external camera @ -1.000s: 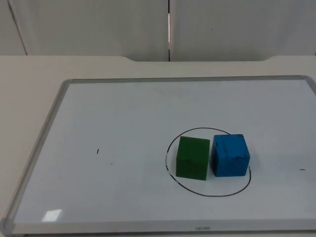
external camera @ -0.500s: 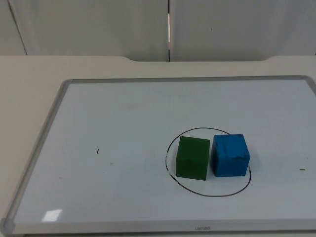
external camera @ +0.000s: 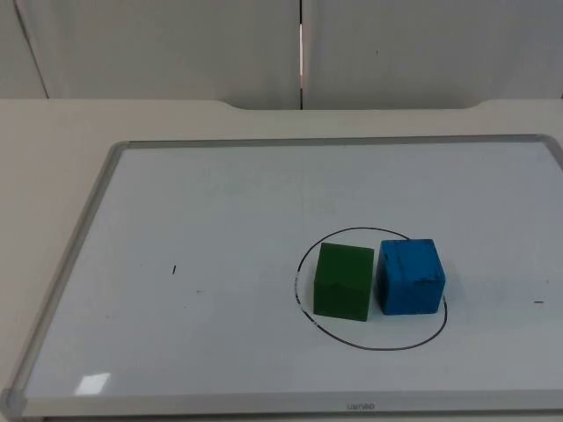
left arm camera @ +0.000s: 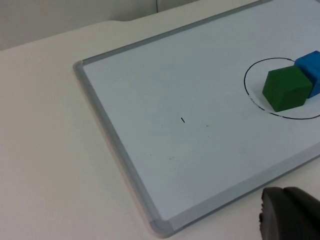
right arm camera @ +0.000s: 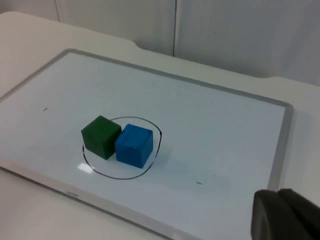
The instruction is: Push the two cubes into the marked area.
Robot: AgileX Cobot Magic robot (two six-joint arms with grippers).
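sitting side by side inside the black drawn circle [external camera: 369,291] on the whiteboard [external camera: 220,220], the green cube [external camera: 343,281] and the blue cube [external camera: 410,276] are just beside each other, a thin gap between them as seen from the top view; whether they touch cannot be told. the blue cube's outer lower corner appears to lie on or slightly over the line at the circle's right side, so the task looks nearly or fully done by judgement. the left gripper [left arm camera: 290,217] is well apart from the cubes, off the board's near frame edge; the right gripper [right arm camera: 285,217] is likewise well apart, off the board's corner. both grippers' fingers are closed. both arms appear to wait. handling judgement: the cubes look rigid, light, flat-faced blocks; on the smooth glossy board they should slide easily and may overshoot or rotate if pushed off-centre. any correcting push on the blue cube should meet the middle of its outer side face, low down, directed toward the green cube.
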